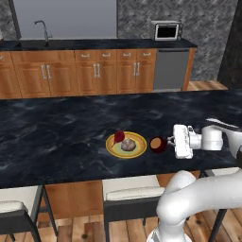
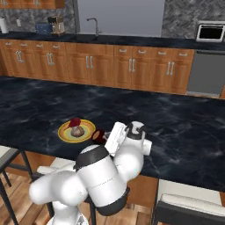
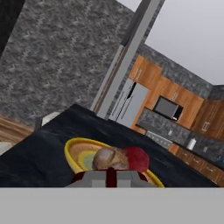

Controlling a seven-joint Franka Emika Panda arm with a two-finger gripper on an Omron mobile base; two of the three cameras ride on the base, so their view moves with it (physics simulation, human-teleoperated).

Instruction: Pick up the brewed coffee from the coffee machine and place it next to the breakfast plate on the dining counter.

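Black marble counter [image 1: 56, 137] carried the breakfast plate [image 1: 126, 144] near its stool-side edge. My end effector [image 1: 171, 140] was clamped shut on the brewed coffee [image 1: 158, 144], the mug just beside the plate. Placing looked nearly done; next I needed to let go and back away level.

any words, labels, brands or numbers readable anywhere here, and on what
None can be read.
Microwave: its front shows no legible label or digits.
Coffee machine: too small and blurred to tell any brand.
Mug, plate and dining counter: no print on them.
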